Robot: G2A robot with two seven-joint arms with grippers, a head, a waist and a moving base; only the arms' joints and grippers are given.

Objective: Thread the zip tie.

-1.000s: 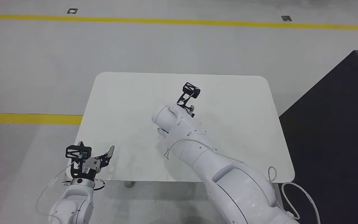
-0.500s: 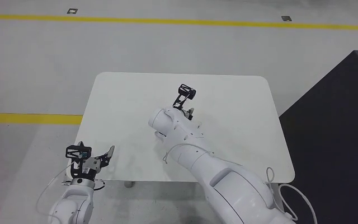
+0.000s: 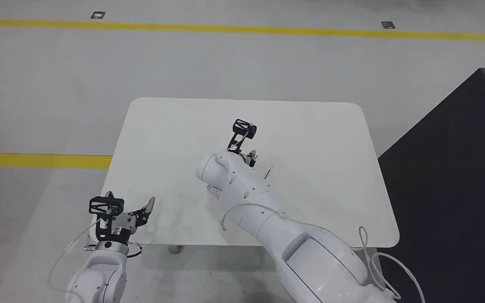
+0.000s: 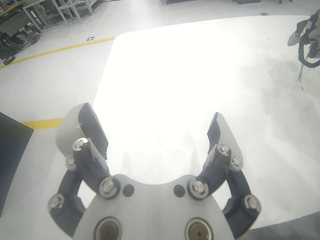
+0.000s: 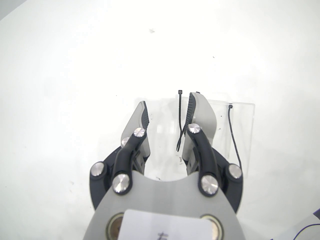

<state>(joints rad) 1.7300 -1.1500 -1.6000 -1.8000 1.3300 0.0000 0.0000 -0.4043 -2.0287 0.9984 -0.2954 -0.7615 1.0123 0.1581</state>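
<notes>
Zip tie [image 5: 180, 111], a thin black ribbed strap with a square head, lay on a clear flat sheet [image 5: 245, 138] on the smooth white table [image 3: 318, 129]. In the top view, the left gripper [image 3: 145, 207] at lower left stood released and empty. The right gripper [image 5: 167, 99] at centre was spread, its fingers flanking the strap.

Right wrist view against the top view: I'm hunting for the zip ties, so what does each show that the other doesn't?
Right wrist view: a black zip tie framed between the right gripper's open fingers. Top view: the left gripper by the white table's near corner. Both: that table, a yellow floor line, and a second zip tie on a clear sheet.
</notes>
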